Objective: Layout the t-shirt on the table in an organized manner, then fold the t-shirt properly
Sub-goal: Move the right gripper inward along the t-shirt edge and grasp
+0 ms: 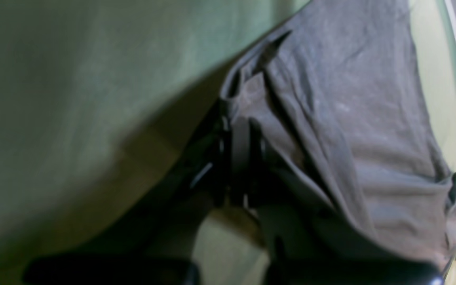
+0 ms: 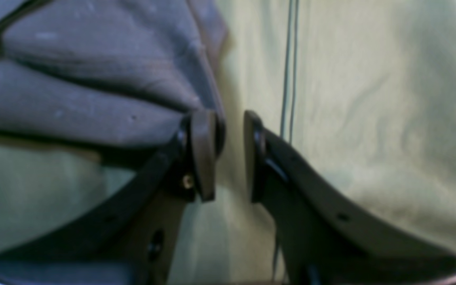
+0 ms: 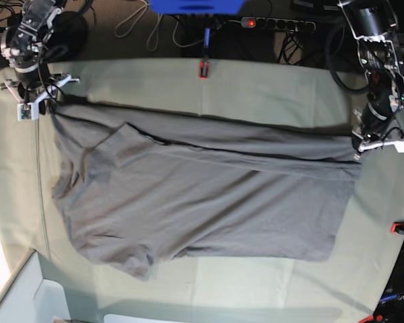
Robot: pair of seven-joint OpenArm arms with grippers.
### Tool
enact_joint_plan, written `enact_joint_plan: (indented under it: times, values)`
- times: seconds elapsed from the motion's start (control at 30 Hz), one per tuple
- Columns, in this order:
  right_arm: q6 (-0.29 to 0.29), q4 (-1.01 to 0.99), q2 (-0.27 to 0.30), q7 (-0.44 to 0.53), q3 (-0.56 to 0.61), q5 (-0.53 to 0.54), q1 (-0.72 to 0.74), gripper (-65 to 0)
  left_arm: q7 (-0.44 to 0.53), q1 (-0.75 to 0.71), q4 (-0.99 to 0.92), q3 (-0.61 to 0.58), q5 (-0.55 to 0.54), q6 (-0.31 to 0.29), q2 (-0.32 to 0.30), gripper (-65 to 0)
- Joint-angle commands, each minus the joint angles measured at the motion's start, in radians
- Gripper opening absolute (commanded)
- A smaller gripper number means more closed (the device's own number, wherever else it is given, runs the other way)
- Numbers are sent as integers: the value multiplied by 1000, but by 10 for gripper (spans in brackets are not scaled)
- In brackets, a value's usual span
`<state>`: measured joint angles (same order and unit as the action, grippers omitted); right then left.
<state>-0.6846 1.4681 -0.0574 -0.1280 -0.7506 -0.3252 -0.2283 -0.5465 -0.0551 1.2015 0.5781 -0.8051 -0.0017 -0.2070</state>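
Left wrist view: left gripper (image 1: pixel 240 158) pinched tight on a gathered edge of the t-shirt (image 1: pixel 342 118), cloth fanning ahead and rightward over the table (image 1: pixel 73 99). Right wrist view: right gripper (image 2: pixel 230 154) parted, nothing between; shirt edge brushing one finger (image 2: pixel 204 154), bulk leftward. Base view: one shirt stretched lengthwise between two arms, both at its far edge, one per end.

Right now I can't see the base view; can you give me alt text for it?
A dark grey t-shirt lies spread across the green table, one long edge folded over. The right gripper is at the shirt's far-left corner and the left gripper is at its far-right corner. Cables and a power strip lie beyond the table.
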Motion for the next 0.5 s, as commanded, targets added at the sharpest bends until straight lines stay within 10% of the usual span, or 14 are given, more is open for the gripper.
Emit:
enact_joint_plan:
  times: [0.0,0.47]
  values:
    - [-14,16,23,23,-5,13,10,-506,22,10,19,4,-6,-4,-18,-650]
    - [-14,191,-51,27,-63,13,34,-400,21,4,21,4,-6,-4,-18,-650]
